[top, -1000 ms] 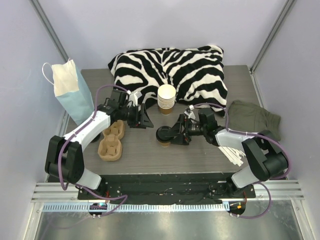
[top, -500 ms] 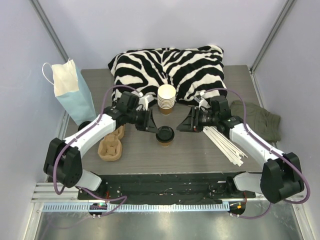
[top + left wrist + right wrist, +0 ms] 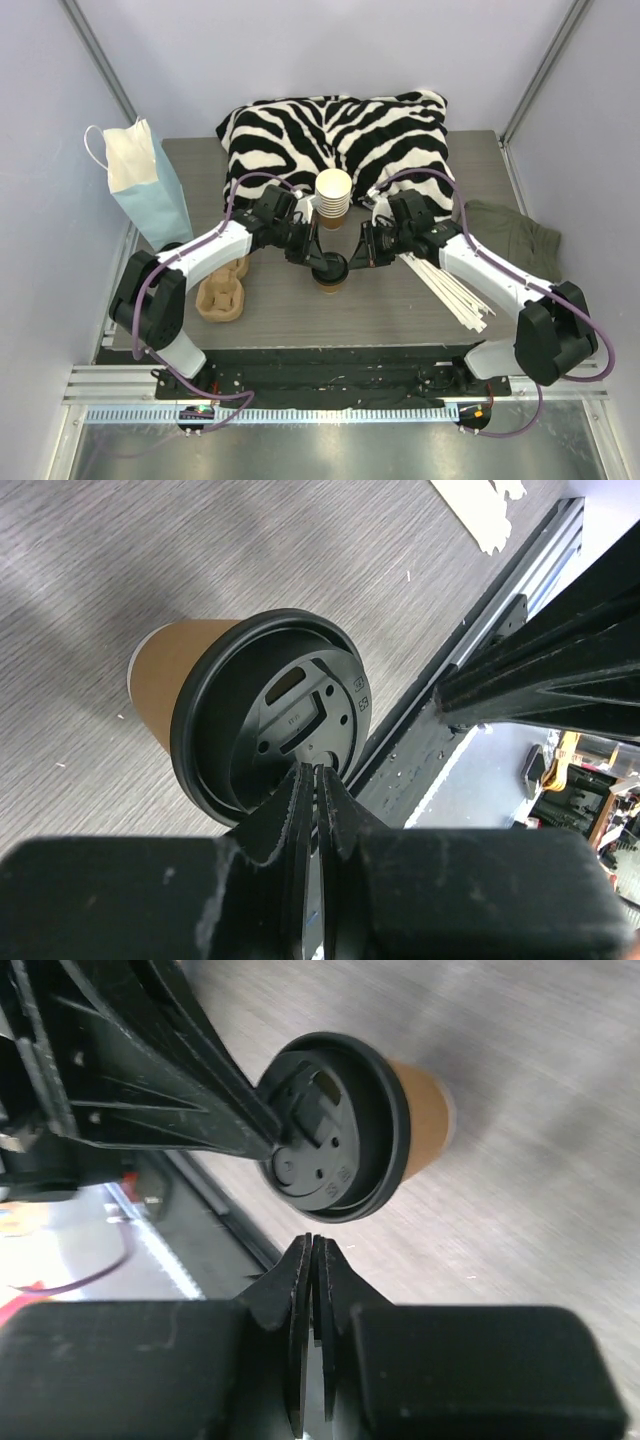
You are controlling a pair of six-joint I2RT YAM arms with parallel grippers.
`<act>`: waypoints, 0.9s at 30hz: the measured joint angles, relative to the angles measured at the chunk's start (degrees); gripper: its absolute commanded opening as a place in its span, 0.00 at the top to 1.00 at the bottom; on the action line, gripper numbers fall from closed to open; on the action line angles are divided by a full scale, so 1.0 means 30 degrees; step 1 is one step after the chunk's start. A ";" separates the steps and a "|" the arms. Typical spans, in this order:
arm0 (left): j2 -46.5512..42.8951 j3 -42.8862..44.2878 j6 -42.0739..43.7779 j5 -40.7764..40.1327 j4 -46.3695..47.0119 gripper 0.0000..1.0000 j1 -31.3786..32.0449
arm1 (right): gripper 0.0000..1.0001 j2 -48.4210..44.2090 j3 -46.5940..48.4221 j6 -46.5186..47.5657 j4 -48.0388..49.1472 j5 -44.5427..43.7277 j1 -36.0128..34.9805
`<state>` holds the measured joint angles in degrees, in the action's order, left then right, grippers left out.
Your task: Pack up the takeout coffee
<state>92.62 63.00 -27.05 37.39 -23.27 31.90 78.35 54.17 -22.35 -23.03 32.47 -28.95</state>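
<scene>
The takeout coffee [image 3: 331, 271], a tan paper cup with a black lid, stands upright on the grey table just in front of the cup stack. From the left, my left gripper [image 3: 318, 262] reaches over it, shut and empty. In the left wrist view its tips [image 3: 317, 772] lie over the near part of the lid [image 3: 265, 720]. The right wrist view shows those tips [image 3: 272, 1142] touching the lid's top [image 3: 335, 1125]. My right gripper [image 3: 351, 262] is shut and empty too, with its tips [image 3: 312, 1243] just off the lid's rim on the right side.
A stack of lidless paper cups [image 3: 333, 197] stands right behind the coffee, in front of a zebra pillow [image 3: 340, 130]. A cardboard cup carrier [image 3: 222, 285] lies at the left, a blue paper bag [image 3: 145, 185] at the far left. White stirrers [image 3: 455, 290] and a green cloth [image 3: 510, 235] lie at the right.
Both grippers have closed and swung in to meet at the coffee cup's lid. The right gripper had pulled back from the cup first. The cup stayed in place.
</scene>
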 measured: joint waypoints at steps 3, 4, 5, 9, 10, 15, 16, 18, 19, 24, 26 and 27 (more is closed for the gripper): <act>0.0007 0.0007 -0.0015 -0.0007 0.0109 0.91 0.0007 | 0.87 -0.0095 0.0321 0.0954 -0.0430 -0.1392 -0.0619; 0.0015 0.0007 -0.0015 -0.0007 0.0109 0.90 0.0007 | 0.87 -0.0131 0.0401 0.1217 -0.0597 -0.1807 -0.0831; 0.0015 0.0022 -0.0015 -0.0007 0.0102 0.90 0.0007 | 0.87 -0.0138 0.0474 0.1362 -0.0714 -0.2040 -0.0940; 0.0117 0.0102 -0.0022 -0.0007 0.0102 0.91 0.0007 | 0.85 -0.0138 0.1180 0.1923 -0.1421 -0.2922 -0.1341; 0.0146 0.0124 -0.0022 -0.0007 0.0109 0.91 0.0007 | 0.83 -0.0138 0.1464 0.2025 -0.1581 -0.3067 -0.1421; 0.0240 0.0204 -0.0022 -0.0007 0.0109 0.91 0.0007 | 0.82 -0.0146 0.2783 0.2645 -0.1770 -0.3927 -0.2084; 0.0248 0.0204 -0.0022 -0.0007 0.0109 0.91 0.0007 | 0.81 -0.0146 0.2900 0.2805 -0.1770 -0.4087 -0.2222; 0.0262 0.0211 -0.0022 -0.0007 0.0109 0.91 0.0007 | 0.81 -0.0131 0.2980 0.3038 -0.1785 -0.4379 -0.2463; 0.0270 0.0211 -0.0022 0.0000 0.0109 0.91 0.0007 | 0.81 -0.0102 0.2980 0.3133 -0.1814 -0.4517 -0.2616; 0.0393 0.0262 -0.0022 0.0080 0.0124 0.92 0.0007 | 0.81 0.0634 0.2433 0.3410 -0.1319 -0.4940 -0.3133; 0.0437 0.0313 -0.0015 0.0080 0.0109 0.92 0.0007 | 0.81 0.1239 0.1741 0.3388 -0.1042 -0.4991 -0.3206; 0.0459 0.0328 0.0000 0.0073 0.0109 0.92 0.0007 | 0.81 0.1588 0.1392 0.3322 -0.0984 -0.4998 -0.3220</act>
<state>94.00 63.99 -27.05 37.60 -22.94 31.92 83.11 58.35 -12.38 -25.98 17.47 -38.61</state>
